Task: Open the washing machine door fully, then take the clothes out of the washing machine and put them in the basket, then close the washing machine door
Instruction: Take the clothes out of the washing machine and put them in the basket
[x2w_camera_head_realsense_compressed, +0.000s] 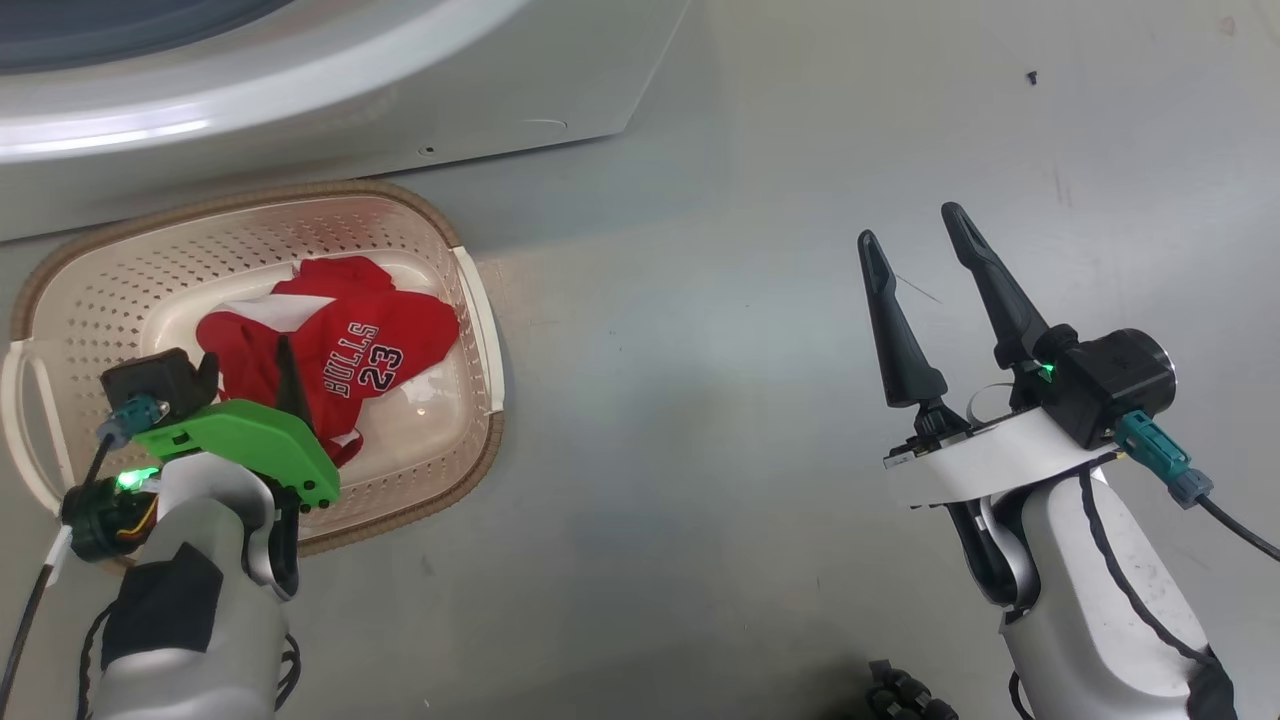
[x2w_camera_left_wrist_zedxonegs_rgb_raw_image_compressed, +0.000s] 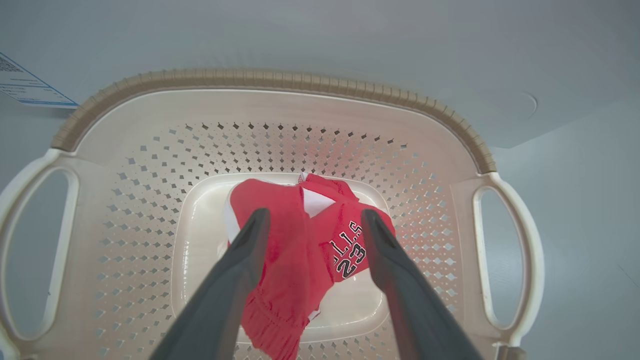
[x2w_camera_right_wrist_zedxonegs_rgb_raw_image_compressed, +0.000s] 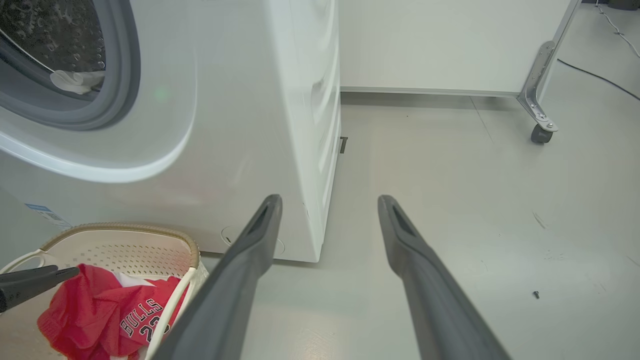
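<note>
Currently, I see my left gripper (x2w_camera_left_wrist_zedxonegs_rgb_raw_image_compressed: 315, 215) over the cream perforated plastic basket (x2w_camera_head_realsense_compressed: 150, 270), fingers apart, the crumpled red "BULLS 23" jersey (x2w_camera_head_realsense_compressed: 370, 345) lying inside beneath them. My right gripper (x2w_camera_head_realsense_compressed: 910, 228) stands spread, empty, above the grey floor (x2w_camera_head_realsense_compressed: 700, 400). The basket sits just before the big white front-loading washing machine (x2w_camera_right_wrist_zedxonegs_rgb_raw_image_compressed: 240, 125); a small white cloth (x2w_camera_right_wrist_zedxonegs_rgb_raw_image_compressed: 75, 80) lies at its drum opening.

The head camera looks steeply down from above onto the grey floor (x2w_camera_head_realsense_compressed: 700, 400), with the basket (x2w_camera_head_realsense_compressed: 120, 270) at nine o'clock and the washing machine (x2w_camera_head_realsense_compressed: 400, 110) at eleven. The left wrist camera hangs close over the basket, facing straight into it. The right wrist camera sits low, facing the washing machine's front corner and the floor beyond. All three views share the basket and the red Bulls jersey (x2w_camera_head_realsense_compressed: 400, 330).
</note>
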